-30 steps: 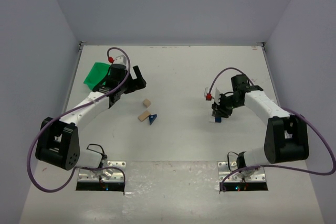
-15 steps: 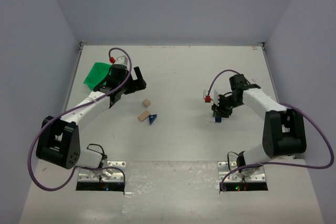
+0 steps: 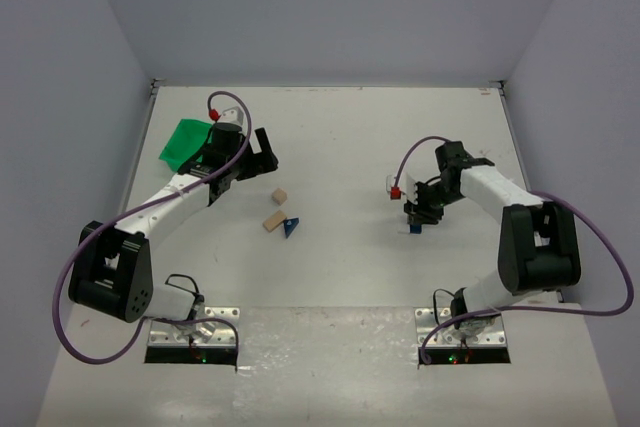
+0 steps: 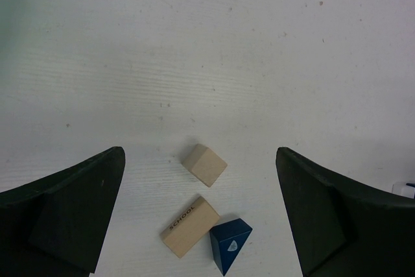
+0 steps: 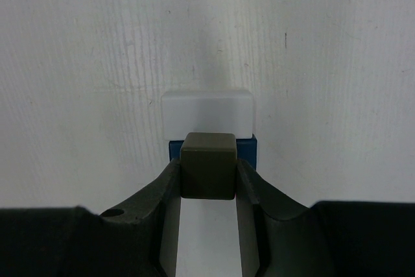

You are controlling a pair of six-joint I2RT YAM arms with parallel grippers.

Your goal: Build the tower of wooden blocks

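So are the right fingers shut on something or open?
Shut on a grey block: the right wrist view shows both fingers pressed against its sides.

White table (image 3: 340,127) boxed by pale lilac walls (image 3: 330,7) (evenly lit, matte).

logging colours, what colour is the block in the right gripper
Dark olive-grey block, best seen in the right wrist view.

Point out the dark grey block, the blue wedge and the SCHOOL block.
dark grey block (image 5: 207,165): right wrist view, middle of its front face.
blue wedge (image 4: 231,246): left wrist view, its logo face.
SCHOOL block (image 4: 193,228): left wrist view, its top face.
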